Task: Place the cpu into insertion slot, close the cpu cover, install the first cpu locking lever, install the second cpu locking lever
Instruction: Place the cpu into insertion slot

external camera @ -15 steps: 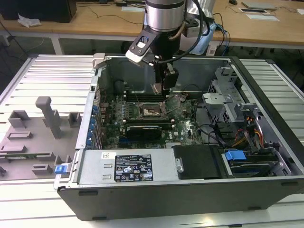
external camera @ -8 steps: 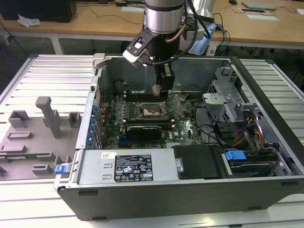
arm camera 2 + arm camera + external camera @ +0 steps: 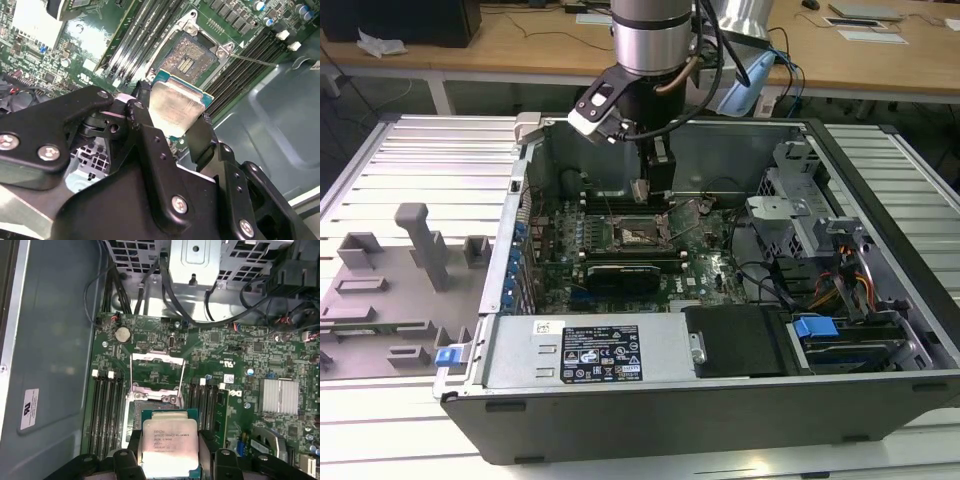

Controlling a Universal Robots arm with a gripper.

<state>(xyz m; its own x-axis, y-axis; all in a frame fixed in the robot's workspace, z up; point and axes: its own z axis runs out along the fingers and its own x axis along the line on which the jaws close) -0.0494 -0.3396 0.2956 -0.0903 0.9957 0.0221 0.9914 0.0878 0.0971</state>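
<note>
The pincer (image 3: 173, 114) is closed on the cpu (image 3: 176, 102), its two black fingers (image 3: 131, 452) clamped on opposite edges of the chip, silvery metal top facing the wrist cameras. In the exterior view the pincer (image 3: 653, 195) hangs inside the open computer case (image 3: 620, 400), over the motherboard (image 3: 715, 270) and close to the case's far wall. The insertion slot (image 3: 150, 407) lies directly below and just ahead of the held chip. Its greyish-gold pin field is bare, as seen in the second wrist view (image 3: 192, 55). The cpu is not seated; it is held apart from the slot, above the slot's near edge. The cpu cover (image 3: 157, 359) stands raised on its hinge at the far side of the slot, its square window showing the board behind it. A thin locking lever (image 3: 250, 59) projects from one corner of the slot, unlatched, running across the memory slots (image 3: 250, 70). Further memory slots (image 3: 106, 415) flank the other side of the slot. A long black card (image 3: 625, 272) sits on the board beside the slot, toward the case's near wall. A coin cell (image 3: 121, 333) and a finned silver heatsink (image 3: 280, 396) are noted on the board. The case rests on the slatted table (image 3: 380, 150), with a grey fixture (image 3: 415, 260) beside it at the exterior view's left.
</note>
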